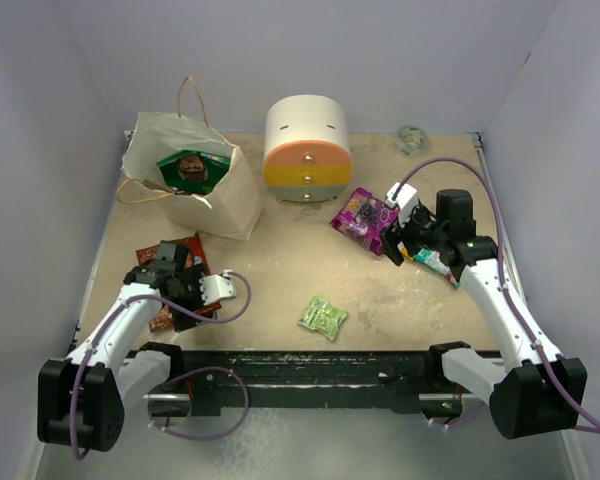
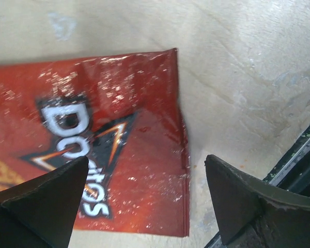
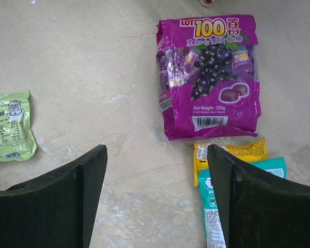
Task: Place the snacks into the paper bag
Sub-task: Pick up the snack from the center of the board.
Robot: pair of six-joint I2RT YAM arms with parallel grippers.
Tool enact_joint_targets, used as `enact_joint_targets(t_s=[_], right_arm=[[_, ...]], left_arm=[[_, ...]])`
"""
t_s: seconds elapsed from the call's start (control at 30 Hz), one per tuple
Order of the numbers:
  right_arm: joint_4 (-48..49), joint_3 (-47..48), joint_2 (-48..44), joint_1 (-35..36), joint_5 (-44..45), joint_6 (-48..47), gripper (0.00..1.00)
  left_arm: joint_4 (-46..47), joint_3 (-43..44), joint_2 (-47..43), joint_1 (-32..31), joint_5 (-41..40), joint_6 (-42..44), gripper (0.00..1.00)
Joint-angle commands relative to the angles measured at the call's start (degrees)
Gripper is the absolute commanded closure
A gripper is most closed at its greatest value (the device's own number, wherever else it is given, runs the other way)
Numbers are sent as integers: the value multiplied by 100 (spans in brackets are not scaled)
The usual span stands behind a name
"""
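The cream paper bag [image 1: 230,200] lies open at the back left with a green packet [image 1: 192,170] in its mouth. My left gripper [image 1: 167,278] is open, low over the red Doritos packet [image 1: 188,247]; in the left wrist view the jaws [image 2: 147,165] straddle the packet's right edge [image 2: 139,170]. My right gripper [image 1: 402,250] is open and empty over bare table [image 3: 156,150]. The purple packet [image 3: 209,77] lies just ahead of it. Orange [image 3: 232,152] and teal [image 3: 271,166] packets lie partly under its right finger. A lime-green packet [image 1: 323,317] lies mid-table.
A round white container [image 1: 307,148] with pastel drawers stands at the back centre. A small pale object [image 1: 411,138] sits at the back right. The red Doritos packet [image 1: 162,319] peeks from under the left arm. A black rail [image 1: 310,365] runs along the near edge.
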Motion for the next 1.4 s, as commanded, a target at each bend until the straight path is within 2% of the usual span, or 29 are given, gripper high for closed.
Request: enact_joint_targets(t_s=[0.0, 0.2, 0.4, 0.6, 0.9, 1.2, 1.37], right_arm=[[71, -12, -108, 21, 76, -83, 20], [64, -13, -81, 23, 72, -88, 19], [57, -29, -94, 21, 37, -85, 19], [35, -16, -81, 24, 26, -85, 19], [27, -20, -81, 22, 29, -98, 19], [36, -12, -12, 21, 49, -96, 19], [36, -3, 15, 22, 55, -93, 19]], left_arm=[[557, -234, 167, -250, -270, -45, 3], [832, -451, 459, -252, -436, 184, 6], [947, -555, 640, -252, -570, 356, 17], [891, -533, 848, -252, -731, 594, 34], [936, -437, 1181, -252, -754, 658, 66], [-442, 474, 915, -311, -94, 315, 99], [-1447, 1139, 720, -417, 27, 229, 100]])
